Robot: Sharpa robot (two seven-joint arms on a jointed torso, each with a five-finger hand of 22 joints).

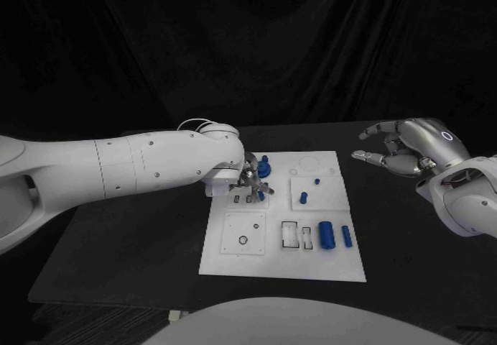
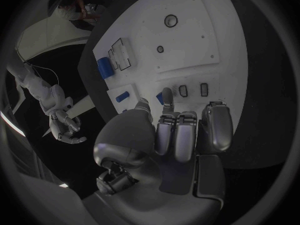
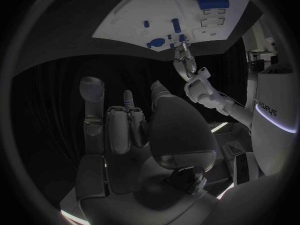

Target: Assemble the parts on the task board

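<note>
Black table, white task board (image 1: 233, 266) in the middle, and I've got the left hand (image 1: 248, 183) reaching for a small blue part (image 1: 261, 195) over its slots while the right hand (image 1: 398, 152) idles off-board, fingers loosely curled, empty.

Left hand (image 2: 178, 127) low over the task board (image 2: 187, 40), fingertips (image 2: 167, 94) at a small blue part (image 2: 160, 98).

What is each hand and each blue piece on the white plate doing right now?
left hand: fingers over the task board, at a small blue part.
right hand: raised off to the side, fingers apart, holding nothing.
task board: flat on the table.
large blue cylinder: lying on the board.
small blue peg: on the board, untouched.
</note>
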